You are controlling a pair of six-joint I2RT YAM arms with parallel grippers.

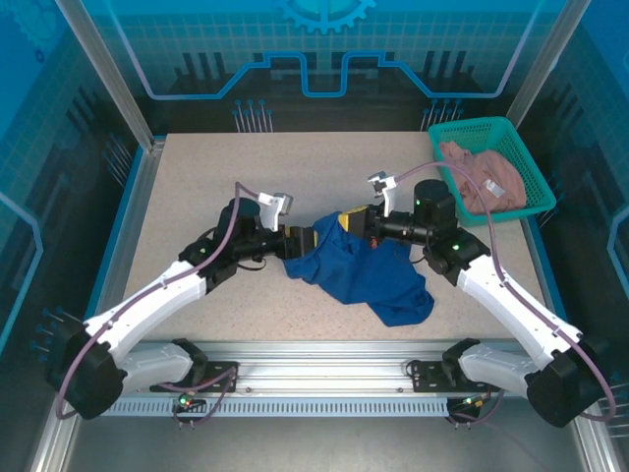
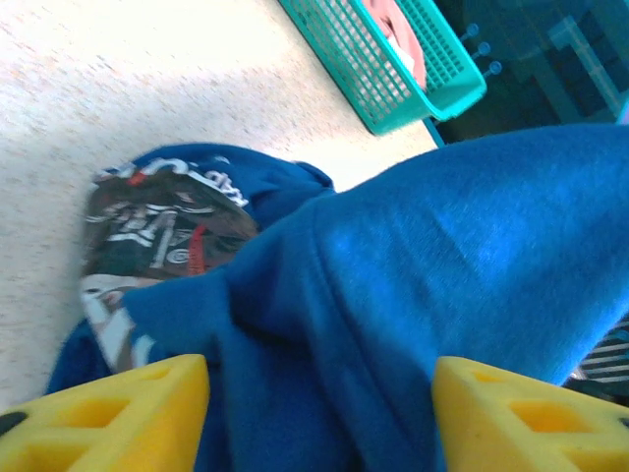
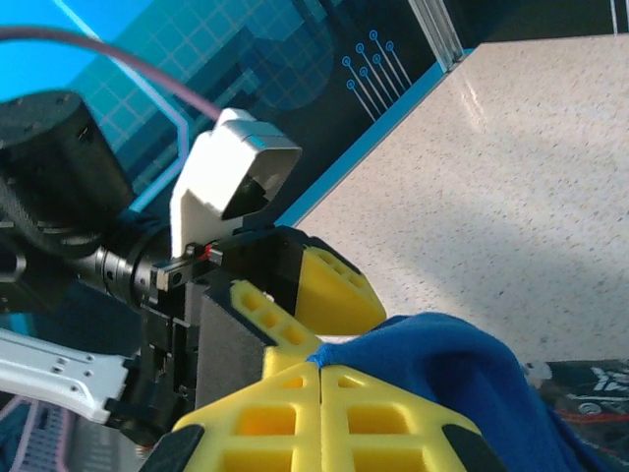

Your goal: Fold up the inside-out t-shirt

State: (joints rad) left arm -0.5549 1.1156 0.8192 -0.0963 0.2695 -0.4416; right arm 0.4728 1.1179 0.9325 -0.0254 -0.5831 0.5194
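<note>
Right of our right pincer (image 1: 349, 222), clamped on the royal blue cotton t-shirt (image 1: 378, 280), a teal plastic mesh basket (image 1: 470, 123) holds a pinkish-beige garment (image 1: 482, 177); left pincer (image 1: 303, 239) gapes wide.

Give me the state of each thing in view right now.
left gripper: open, t-shirt cloth between the jaws.
right gripper: shut on the t-shirt's edge.
t-shirt: held up by the right gripper, unfolded, print partly showing.
green basket: upright, holding the pinkish garment.
pinkish garment: bunched in the basket.
</note>
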